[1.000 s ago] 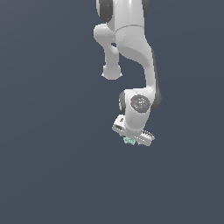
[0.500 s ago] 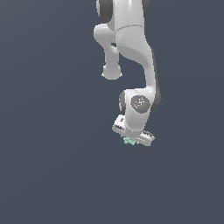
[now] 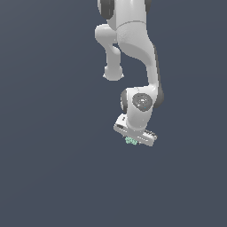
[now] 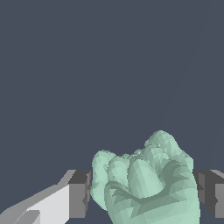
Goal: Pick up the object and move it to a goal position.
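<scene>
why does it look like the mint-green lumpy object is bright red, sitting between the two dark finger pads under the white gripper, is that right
Not quite: the lumpy object is pale mint green, not bright red, as the wrist view shows. The rest holds: it sits between the two dark finger pads, and the exterior view shows it just under the white gripper.

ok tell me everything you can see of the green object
The object is a pale mint-green lump with a faceted, matte surface, rounded bumps along one side and a curved ridge across its face. It sits between the two dark finger pads, close to or touching both; contact cannot be confirmed. In the exterior view it is a tiny speck under the white gripper.
</scene>
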Available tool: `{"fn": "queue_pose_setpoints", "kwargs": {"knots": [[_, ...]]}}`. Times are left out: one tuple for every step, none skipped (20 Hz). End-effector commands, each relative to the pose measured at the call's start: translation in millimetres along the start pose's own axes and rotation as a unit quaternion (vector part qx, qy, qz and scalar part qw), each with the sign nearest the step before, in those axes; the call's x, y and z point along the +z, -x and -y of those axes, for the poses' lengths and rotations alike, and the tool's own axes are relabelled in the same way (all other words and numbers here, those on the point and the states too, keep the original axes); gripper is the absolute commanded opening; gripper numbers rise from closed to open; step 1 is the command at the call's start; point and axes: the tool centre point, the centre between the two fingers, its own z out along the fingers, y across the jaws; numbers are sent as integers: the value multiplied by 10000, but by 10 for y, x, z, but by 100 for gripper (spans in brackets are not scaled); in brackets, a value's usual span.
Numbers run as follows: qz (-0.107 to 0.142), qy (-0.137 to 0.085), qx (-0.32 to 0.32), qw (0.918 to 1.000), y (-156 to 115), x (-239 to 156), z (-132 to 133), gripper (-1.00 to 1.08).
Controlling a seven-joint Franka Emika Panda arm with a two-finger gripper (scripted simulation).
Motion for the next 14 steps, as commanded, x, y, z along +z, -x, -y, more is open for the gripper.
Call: {"fn": "queue_pose_setpoints", "kwargs": {"knots": [[-4, -3, 0, 10000, 36, -83, -18, -100], [-4, -3, 0, 10000, 55, -123, -29, -100], [-4, -3, 0, 10000, 77, -167, -40, -100], [-4, -3, 0, 10000, 100, -215, -53, -100], [-4, -3, 0, 10000, 125, -268, -67, -100], [-4, -3, 0, 10000, 153, -324, -81, -100], [-4, -3, 0, 10000, 182, -384, -97, -100], [-4, -3, 0, 10000, 213, -449, -114, -100], [-4, -3, 0, 10000, 246, -518, -132, -100], [-4, -3, 0, 10000, 281, -591, -151, -100], [-4, -3, 0, 10000, 318, -669, -171, -100], [-4, -3, 0, 10000, 356, -748, -191, -100], [-4, -3, 0, 10000, 394, -827, -212, -100], [-4, -3, 0, 10000, 432, -907, -232, -100]]}}
